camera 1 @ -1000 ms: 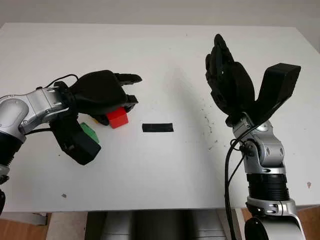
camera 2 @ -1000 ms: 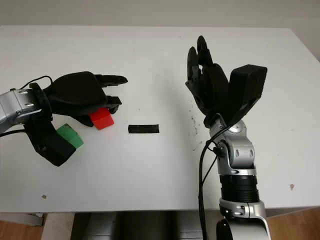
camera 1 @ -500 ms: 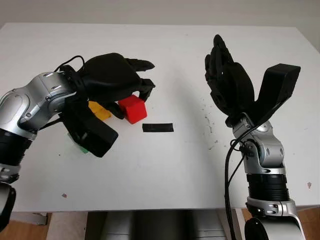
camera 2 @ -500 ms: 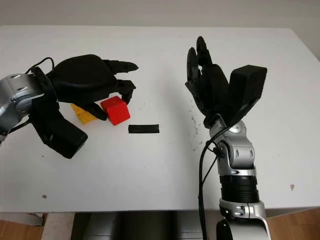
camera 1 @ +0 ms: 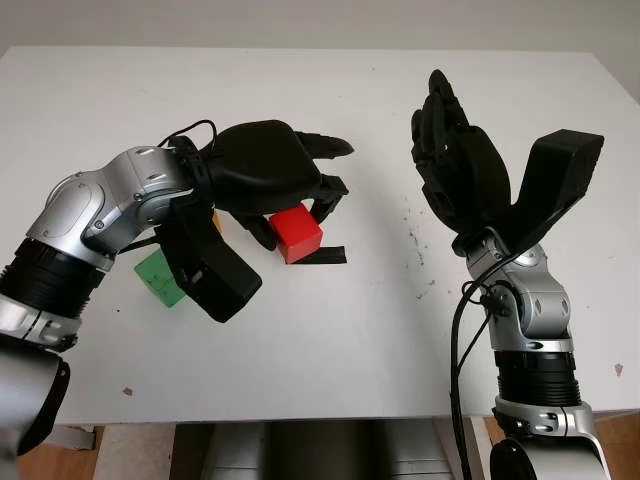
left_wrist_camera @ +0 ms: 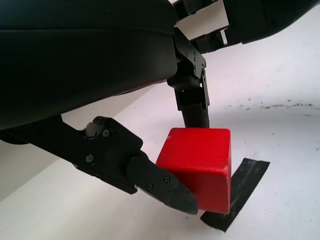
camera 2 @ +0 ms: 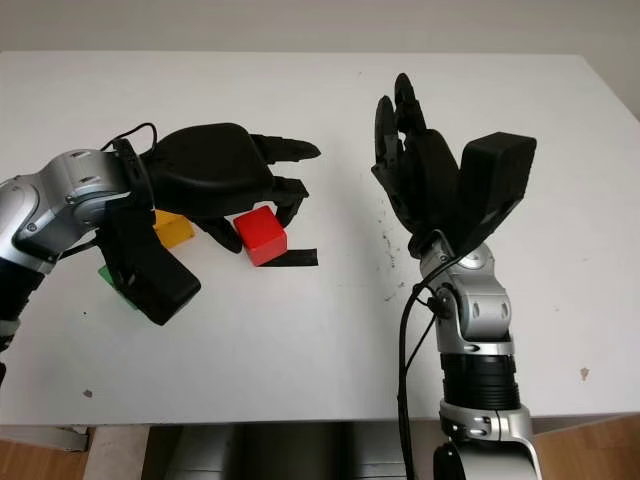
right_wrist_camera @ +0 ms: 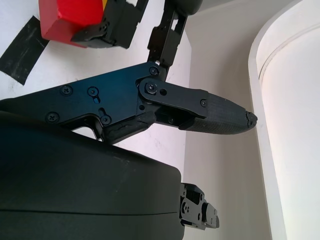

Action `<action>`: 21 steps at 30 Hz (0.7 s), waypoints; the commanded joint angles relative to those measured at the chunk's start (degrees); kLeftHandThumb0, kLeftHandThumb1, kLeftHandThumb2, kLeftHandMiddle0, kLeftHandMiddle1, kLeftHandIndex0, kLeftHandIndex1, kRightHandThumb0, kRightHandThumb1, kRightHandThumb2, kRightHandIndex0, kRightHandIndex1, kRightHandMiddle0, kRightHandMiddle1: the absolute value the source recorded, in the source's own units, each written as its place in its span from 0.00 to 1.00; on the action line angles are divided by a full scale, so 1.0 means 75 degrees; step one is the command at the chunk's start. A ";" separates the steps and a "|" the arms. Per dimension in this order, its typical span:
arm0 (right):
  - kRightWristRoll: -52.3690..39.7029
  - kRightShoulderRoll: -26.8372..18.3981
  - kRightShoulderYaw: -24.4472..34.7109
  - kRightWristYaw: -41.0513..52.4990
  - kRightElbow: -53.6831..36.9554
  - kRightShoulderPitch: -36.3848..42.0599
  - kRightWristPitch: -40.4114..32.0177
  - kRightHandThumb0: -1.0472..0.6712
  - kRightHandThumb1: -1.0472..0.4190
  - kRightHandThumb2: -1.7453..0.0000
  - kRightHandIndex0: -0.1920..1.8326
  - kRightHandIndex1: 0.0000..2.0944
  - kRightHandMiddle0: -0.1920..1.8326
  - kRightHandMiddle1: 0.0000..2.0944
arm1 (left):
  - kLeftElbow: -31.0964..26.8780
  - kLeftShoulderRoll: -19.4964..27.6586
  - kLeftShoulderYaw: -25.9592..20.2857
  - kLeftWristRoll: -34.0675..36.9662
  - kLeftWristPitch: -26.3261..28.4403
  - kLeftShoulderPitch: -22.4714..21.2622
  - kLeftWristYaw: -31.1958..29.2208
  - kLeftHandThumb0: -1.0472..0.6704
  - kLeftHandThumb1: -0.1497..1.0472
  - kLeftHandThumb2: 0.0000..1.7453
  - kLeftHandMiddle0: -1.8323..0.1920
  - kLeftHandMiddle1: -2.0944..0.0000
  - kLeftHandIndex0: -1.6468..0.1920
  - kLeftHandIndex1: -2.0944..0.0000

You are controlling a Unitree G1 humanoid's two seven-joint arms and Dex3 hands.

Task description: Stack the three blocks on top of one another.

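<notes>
My left hand (camera 1: 300, 205) is shut on a red block (camera 1: 298, 232), held just above the left end of a black tape strip (camera 1: 328, 255) near the table's middle. In the left wrist view the red block (left_wrist_camera: 200, 162) sits between a thumb tip and the fingers, over the tape (left_wrist_camera: 239, 190). A yellow block (camera 2: 172, 228) lies on the table behind my left forearm, mostly hidden. A green block (camera 1: 158, 277) lies further left, partly behind the arm. My right hand (camera 1: 455, 165) is open, raised upright over the right half of the table.
The white table (camera 1: 330, 340) has bare room in front and in the middle. Dark specks mark the surface near the right hand's base (camera 1: 418, 245). The table's front edge runs along the bottom of the eye views.
My left hand has carried the red block to the right, from beside the green and yellow blocks to over the tape strip. The green block has come into view again. The right hand has not moved.
</notes>
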State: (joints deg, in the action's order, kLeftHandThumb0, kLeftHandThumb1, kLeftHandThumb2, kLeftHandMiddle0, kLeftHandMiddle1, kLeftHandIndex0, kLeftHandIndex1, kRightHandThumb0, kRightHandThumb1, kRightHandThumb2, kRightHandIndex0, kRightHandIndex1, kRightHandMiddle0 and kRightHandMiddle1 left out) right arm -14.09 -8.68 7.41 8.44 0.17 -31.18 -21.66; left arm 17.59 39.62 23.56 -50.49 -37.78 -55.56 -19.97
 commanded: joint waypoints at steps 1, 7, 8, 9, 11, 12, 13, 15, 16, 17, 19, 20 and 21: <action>-0.0004 0.0003 0.0009 -0.0033 -0.0179 0.0088 -0.0045 0.19 0.00 0.62 0.00 0.00 0.00 0.00 | 0.0154 -0.0097 0.0132 -0.0262 -0.0165 -0.0262 0.0445 0.37 0.87 0.03 0.83 0.97 0.64 0.36; 0.0003 -0.0002 0.0013 -0.0092 -0.0213 0.0114 -0.0061 0.20 0.00 0.62 0.00 0.00 0.00 0.00 | 0.0768 -0.0186 0.0503 -0.1153 -0.0650 -0.0554 0.1851 0.40 0.85 0.03 0.82 0.97 0.65 0.35; 0.0004 -0.0002 0.0013 -0.0097 -0.0209 0.0114 -0.0053 0.20 0.00 0.62 0.00 0.00 0.00 0.00 | 0.0881 -0.0189 0.0592 -0.1312 -0.0704 -0.0623 0.2042 0.41 0.84 0.03 0.81 0.97 0.65 0.35; 0.0007 0.0004 0.0018 -0.0118 -0.0207 0.0112 -0.0050 0.20 0.00 0.62 0.00 0.00 0.00 0.00 | 0.0988 -0.0190 0.0683 -0.1462 -0.0758 -0.0699 0.2209 0.41 0.85 0.03 0.82 0.97 0.65 0.36; 0.0037 0.0015 0.0025 -0.0173 -0.0209 0.0121 -0.0013 0.20 0.00 0.62 0.00 0.00 0.00 0.00 | 0.1189 -0.0202 0.0853 -0.1743 -0.0858 -0.0846 0.2575 0.41 0.85 0.03 0.83 0.98 0.66 0.36; 0.0047 0.0017 0.0030 -0.0201 -0.0210 0.0122 -0.0007 0.20 0.00 0.62 0.00 0.00 0.00 0.00 | 0.1288 -0.0210 0.0934 -0.1891 -0.0913 -0.0918 0.2827 0.40 0.85 0.03 0.83 0.98 0.66 0.37; 0.0050 0.0010 0.0033 -0.0217 -0.0219 0.0125 -0.0013 0.20 0.00 0.63 0.00 0.00 0.00 0.00 | 0.1378 -0.0220 0.1005 -0.2008 -0.0949 -0.0981 0.3039 0.39 0.85 0.03 0.83 0.98 0.66 0.37; 0.0052 -0.0028 0.0025 -0.0219 -0.0264 0.0132 -0.0069 0.20 0.00 0.63 0.00 0.00 0.00 0.00 | 0.1615 -0.0276 0.1115 -0.2143 -0.1036 -0.1088 0.3483 0.39 0.84 0.03 0.83 0.98 0.65 0.37; 0.0041 -0.0026 0.0040 -0.0241 -0.0289 0.0136 -0.0090 0.19 0.00 0.63 0.00 0.00 0.00 0.00 | 0.1734 -0.0314 0.1160 -0.2165 -0.1076 -0.1140 0.3621 0.38 0.85 0.03 0.83 0.98 0.65 0.36; 0.0031 -0.0023 0.0052 -0.0258 -0.0308 0.0139 -0.0105 0.19 0.00 0.63 0.00 0.00 0.00 0.00 | 0.1824 -0.0339 0.1198 -0.2183 -0.1104 -0.1184 0.3722 0.38 0.85 0.03 0.83 0.98 0.66 0.35; -0.0004 -0.0030 0.0083 -0.0263 -0.0358 0.0153 -0.0135 0.19 0.00 0.63 0.00 0.00 0.00 0.00 | 0.2055 -0.0406 0.1292 -0.2200 -0.1183 -0.1280 0.3933 0.37 0.86 0.03 0.83 0.98 0.66 0.33; -0.0028 -0.0036 0.0098 -0.0260 -0.0386 0.0154 -0.0172 0.19 0.00 0.63 0.00 0.00 0.00 0.00 | 0.2168 -0.0442 0.1333 -0.2198 -0.1228 -0.1321 0.4036 0.37 0.86 0.03 0.83 0.98 0.66 0.32; -0.0049 -0.0046 0.0113 -0.0252 -0.0406 0.0156 -0.0205 0.19 0.00 0.63 0.00 0.00 0.00 0.00 | 0.2277 -0.0480 0.1357 -0.2150 -0.1281 -0.1357 0.4060 0.37 0.87 0.03 0.83 0.97 0.66 0.31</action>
State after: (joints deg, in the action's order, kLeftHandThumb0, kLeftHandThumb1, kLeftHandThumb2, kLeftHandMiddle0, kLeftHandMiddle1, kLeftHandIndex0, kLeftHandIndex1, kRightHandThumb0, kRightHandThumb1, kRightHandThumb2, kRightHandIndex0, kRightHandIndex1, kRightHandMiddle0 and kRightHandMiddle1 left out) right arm -14.13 -8.69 7.64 6.58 -1.47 -30.37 -22.76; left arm 33.79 36.49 33.04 -66.90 -46.83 -63.91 9.71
